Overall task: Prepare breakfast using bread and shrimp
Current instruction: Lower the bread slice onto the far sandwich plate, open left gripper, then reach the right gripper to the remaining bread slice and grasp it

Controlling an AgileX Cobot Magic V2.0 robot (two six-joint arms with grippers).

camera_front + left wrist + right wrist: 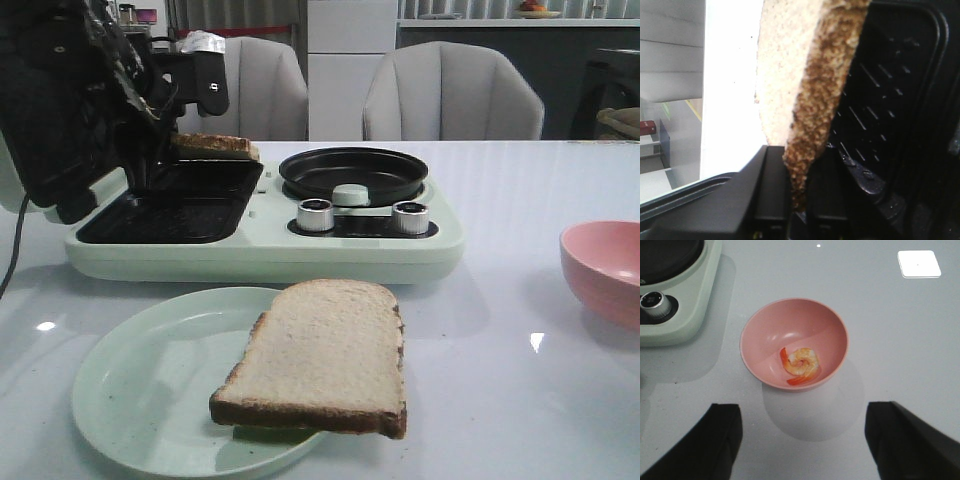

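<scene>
At upper left of the front view, the black left gripper [160,150] pinches a pale brown-crusted bread slice [215,146] above the dark ribbed grill plate [170,205]. Second bread slice [320,358] overhangs the pale green plate [150,390]. Curled orange-white shrimp [801,364] lies in the pink bowl [765,335], centred beyond the right gripper [802,440], fingers wide apart, empty. Left fingertips mostly hidden.

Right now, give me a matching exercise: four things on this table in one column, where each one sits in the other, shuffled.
Things:
1. shrimp
2. bread slice in front
3. second bread slice
4. round black pan

Places:
A. on the pale green plate
B. on the breakfast maker's right half
C. in the pink bowl
D. held in the left end effector over the grill tray

Pairs: 1-C, 2-A, 3-D, 4-B
</scene>
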